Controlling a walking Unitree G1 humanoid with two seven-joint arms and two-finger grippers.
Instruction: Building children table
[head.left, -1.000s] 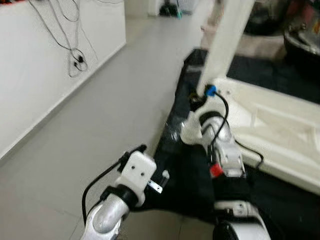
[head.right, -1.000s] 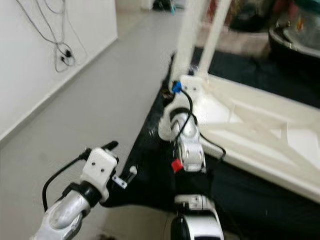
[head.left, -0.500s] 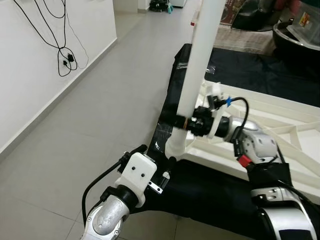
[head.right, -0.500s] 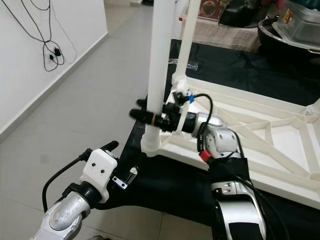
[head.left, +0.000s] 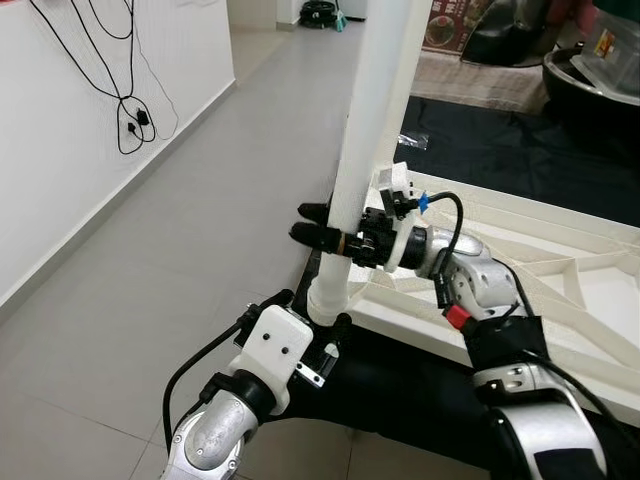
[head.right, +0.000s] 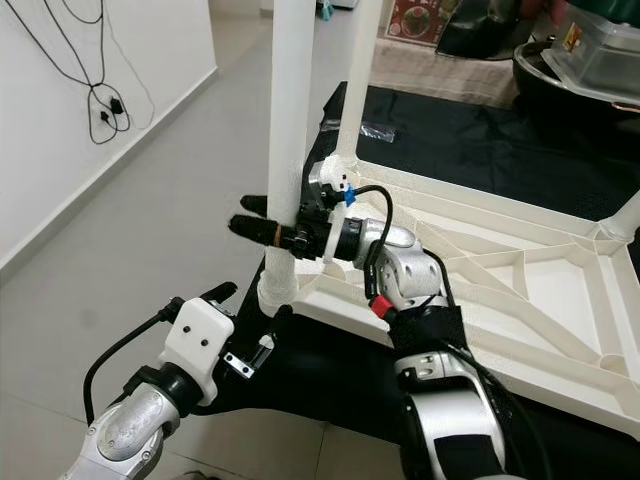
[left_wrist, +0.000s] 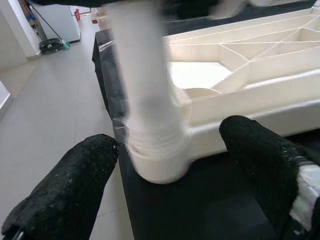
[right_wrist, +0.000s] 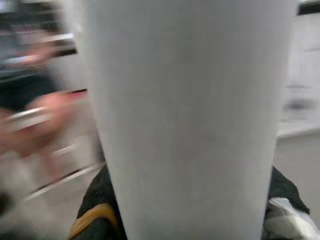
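— At centre frame, what has hold of the white table leg (head.left: 372, 110)?

— The right gripper (head.left: 322, 224), clenched around it just above the socket at the near left corner of the upturned white tabletop (head.right: 520, 300).

— Where does that tabletop lie?

— On a black sheet (head.left: 400, 375) spread over a raised table (head.left: 190, 250), right half of the frame.

— And the left gripper (left_wrist: 170, 165)?

— Lower left, released, its black fingers (left_wrist: 75, 185) spread either side of the leg's base, not touching it
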